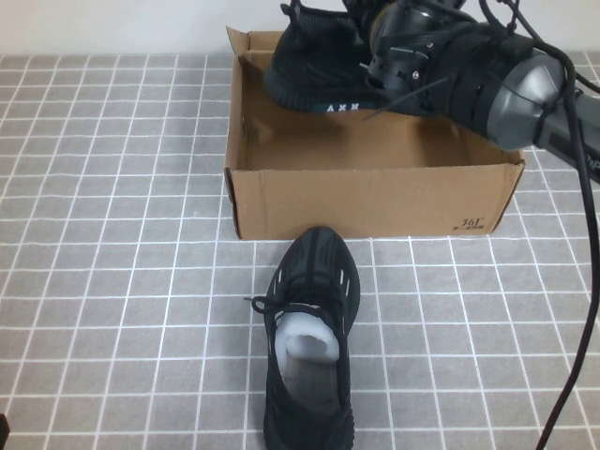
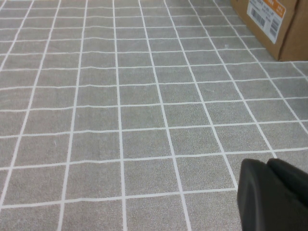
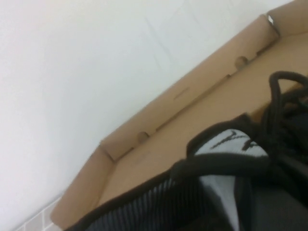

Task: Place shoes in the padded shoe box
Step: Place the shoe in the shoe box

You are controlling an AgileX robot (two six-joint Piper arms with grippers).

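Observation:
The brown cardboard shoe box (image 1: 375, 197) stands open at the back middle of the table, with a "361" mark on its front wall. My right gripper (image 1: 380, 56) is shut on one black knit sneaker (image 1: 309, 66) and holds it tilted above the box's far side, toe toward the right. In the right wrist view the sneaker's collar and pale lining (image 3: 221, 144) fill the foreground over the box's floor (image 3: 159, 144). The other black sneaker (image 1: 314, 309), with white paper stuffing, lies on the table in front of the box, toe toward it. My left gripper (image 2: 272, 192) is shut and empty, low over the tiles.
The table is covered in grey cloth with a white grid (image 1: 112, 234). A corner of the box with a printed label (image 2: 269, 19) shows in the left wrist view. The right arm's black cable (image 1: 591, 281) hangs down the right edge.

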